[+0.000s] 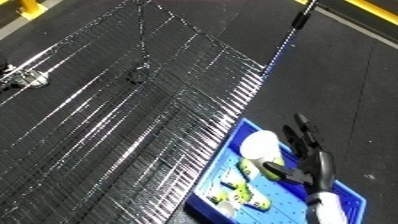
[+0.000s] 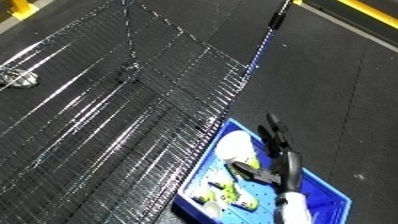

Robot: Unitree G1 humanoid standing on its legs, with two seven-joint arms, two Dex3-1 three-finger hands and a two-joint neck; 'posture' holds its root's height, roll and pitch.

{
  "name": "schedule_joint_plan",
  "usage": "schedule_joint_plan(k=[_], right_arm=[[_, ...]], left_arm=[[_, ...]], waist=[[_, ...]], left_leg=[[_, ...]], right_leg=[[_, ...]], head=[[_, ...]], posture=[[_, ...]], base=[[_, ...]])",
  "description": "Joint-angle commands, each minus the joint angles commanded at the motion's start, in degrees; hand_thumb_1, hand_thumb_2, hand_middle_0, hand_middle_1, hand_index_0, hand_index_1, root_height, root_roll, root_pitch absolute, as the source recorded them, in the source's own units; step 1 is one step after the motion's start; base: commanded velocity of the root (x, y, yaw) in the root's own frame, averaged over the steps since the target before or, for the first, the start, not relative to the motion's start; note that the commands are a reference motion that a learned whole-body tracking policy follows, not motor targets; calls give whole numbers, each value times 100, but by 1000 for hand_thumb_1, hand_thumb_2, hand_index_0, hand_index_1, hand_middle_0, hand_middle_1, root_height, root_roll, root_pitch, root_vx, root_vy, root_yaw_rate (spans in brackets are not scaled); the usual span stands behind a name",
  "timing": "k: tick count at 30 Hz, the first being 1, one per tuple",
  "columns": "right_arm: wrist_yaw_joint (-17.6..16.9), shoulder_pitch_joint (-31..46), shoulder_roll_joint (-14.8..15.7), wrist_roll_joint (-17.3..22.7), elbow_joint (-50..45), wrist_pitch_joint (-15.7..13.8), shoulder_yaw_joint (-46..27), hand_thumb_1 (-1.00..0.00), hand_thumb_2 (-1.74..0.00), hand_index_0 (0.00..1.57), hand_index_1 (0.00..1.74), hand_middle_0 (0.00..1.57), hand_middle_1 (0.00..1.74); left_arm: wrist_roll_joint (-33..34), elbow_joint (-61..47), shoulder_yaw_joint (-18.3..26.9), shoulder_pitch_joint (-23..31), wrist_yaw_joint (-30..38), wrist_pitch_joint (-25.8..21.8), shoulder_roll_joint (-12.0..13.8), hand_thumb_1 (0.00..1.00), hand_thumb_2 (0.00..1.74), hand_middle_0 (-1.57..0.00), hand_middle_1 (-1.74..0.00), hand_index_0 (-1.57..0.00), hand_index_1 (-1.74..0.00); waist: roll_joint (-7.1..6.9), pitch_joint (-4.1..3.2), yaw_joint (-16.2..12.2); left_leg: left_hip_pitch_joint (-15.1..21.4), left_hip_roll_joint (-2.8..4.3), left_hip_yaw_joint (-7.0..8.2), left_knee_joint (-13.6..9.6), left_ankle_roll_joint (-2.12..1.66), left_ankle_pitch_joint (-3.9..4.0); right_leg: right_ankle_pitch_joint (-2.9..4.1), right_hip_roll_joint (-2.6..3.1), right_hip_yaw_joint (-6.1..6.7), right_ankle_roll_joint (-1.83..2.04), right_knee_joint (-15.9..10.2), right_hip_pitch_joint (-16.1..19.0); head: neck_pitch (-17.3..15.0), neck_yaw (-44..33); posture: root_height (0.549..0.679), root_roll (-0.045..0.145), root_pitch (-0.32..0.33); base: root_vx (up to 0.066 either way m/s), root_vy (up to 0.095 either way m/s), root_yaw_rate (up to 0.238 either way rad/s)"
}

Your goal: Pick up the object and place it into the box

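A blue bin (image 1: 222,162) sits at the lower right, beside the right edge of the black wire mesh. My right hand (image 1: 315,167) reaches over it from the lower edge, fingers (image 1: 300,135) straight and pointing away, thumb (image 1: 277,171) spread to the left. A white rounded object (image 1: 260,145) is in the air above the far end of the bin, just left of the fingers and above the thumb; I cannot tell whether they touch it. Several small yellow-green and white items (image 1: 238,191) lie in the near part of the bin. My left hand is out of sight.
A wide black wire mesh surface (image 1: 115,115) fills the left and middle. A light shoe shows through the mesh at its left edge. Dark floor with yellow lines (image 1: 378,10) runs along the top right, and a thin black rod (image 1: 304,15) stands there.
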Motion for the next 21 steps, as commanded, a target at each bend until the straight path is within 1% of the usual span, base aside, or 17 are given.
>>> schedule_joint_plan(k=[7, 12, 16, 21], right_arm=[[31, 67, 31, -76, -10, 145, -30, 0, 0, 0, 0, 0, 0], [135, 99, 64, -98, -33, 189, 29, 0, 0, 0, 0, 0, 0], [81, 76, 85, -157, -96, 180, 53, 0, 0, 0, 0, 0, 0], [72, 81, 127, -241, -190, 215, 58, 0, 0, 0, 0, 0, 0]], left_arm=[[-16, 15, 30, 40, -30, 36, -10, 1000, 1740, -1570, -1740, -1570, -1740], [-28, -6, 29, 56, -18, 65, -8, 1000, 1740, -1570, -1740, -1570, -1740], [-42, -28, 21, 62, 28, 73, -2, 1000, 1740, -1570, -1740, -1570, -1740], [-70, -29, 41, 80, 37, 86, -3, 1000, 1740, -1570, -1740, -1570, -1740]], waist=[[31, -41, 14], [14, -63, 48], [-4, -72, 79], [-18, -89, 111]], left_leg=[[1, -17, -42, -44, -15, 41], [12, -35, -73, -91, -8, 48], [14, -45, -93, -127, 0, 56], [3, -50, -112, -140, -3, 73]], right_leg=[[0, -3, -14, -7, 4, -10], [7, -5, -19, 0, 0, 1], [8, -1, -31, 1, 2, 6], [6, -4, -49, -6, 5, 18]], head=[[-127, -30], [-176, -100], [-215, -158], [-300, -211]], posture=[[671, 85, -31], [672, 84, -31], [672, 82, -31], [672, 82, -31]], base=[[11, 8, 32], [8, 4, 40], [-2, 0, 43], [2, 2, 43]])
